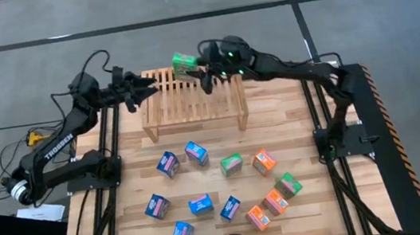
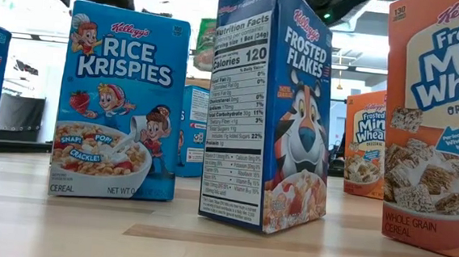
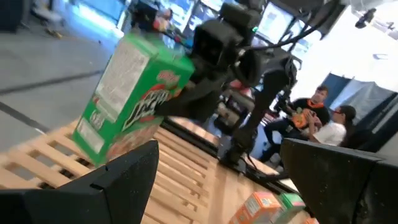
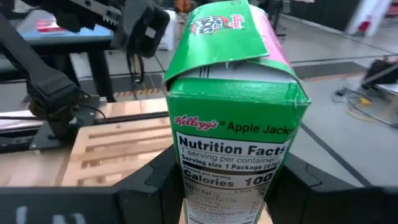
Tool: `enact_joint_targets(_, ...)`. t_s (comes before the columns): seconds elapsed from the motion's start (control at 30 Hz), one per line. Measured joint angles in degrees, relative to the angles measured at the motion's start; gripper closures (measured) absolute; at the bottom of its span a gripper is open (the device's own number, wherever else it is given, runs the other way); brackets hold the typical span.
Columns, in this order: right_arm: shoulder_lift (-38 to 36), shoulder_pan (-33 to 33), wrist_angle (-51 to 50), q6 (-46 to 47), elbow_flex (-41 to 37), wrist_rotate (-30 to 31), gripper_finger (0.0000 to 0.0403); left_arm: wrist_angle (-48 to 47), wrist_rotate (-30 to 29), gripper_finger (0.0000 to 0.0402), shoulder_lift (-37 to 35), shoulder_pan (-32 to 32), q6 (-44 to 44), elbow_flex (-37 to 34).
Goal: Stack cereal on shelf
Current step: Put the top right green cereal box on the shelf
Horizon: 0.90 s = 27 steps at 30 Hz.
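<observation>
- shelf (image 1: pixel 192 103), upper centre of the high view: slatted top mostly bare; far edge taken by a green box (image 1: pixel 184 63) in the right gripper (image 1: pixel 203 76).
- left gripper (image 1: pixel 146 91), fingers spread, blocks the shelf's left end.
- loose boxes (image 1: pixel 226 184) crowd the lower centre; bare table (image 1: pixel 291 123) between them and the shelf.

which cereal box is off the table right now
The green Apple Jacks box, held in the right gripper over the far edge of the shelf. All the other boxes stand on the table in front of the shelf.
</observation>
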Motion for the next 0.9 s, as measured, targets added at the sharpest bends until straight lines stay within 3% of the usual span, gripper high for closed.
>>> enact_joint_targets(0.23, 11.9, -2.0, -4.0, -2.5, 16.2, -7.7, 0.0207, 0.1, -1.1, 0.0077, -4.3, 4.7, 0.2, 0.0)
enact_joint_targets(0.47, 23.0, -2.1, -11.2, -3.7, 33.2, -9.6, 0.0207, -0.2, -1.0, 0.0077, -4.6, 5.6, 0.4, 0.0)
enact_joint_targets(0.67, 28.5, -2.1, -12.2, -4.0, 40.0, -11.1, 0.0207, -0.4, -0.9, 0.0077, -4.6, 5.6, 1.3, 0.0)
enact_joint_targets(0.9, 29.9, -2.5, -13.7, -7.5, 41.2, -12.0, 0.0207, -0.6, -1.0, 0.0077, -4.5, 5.6, 1.5, 0.0)
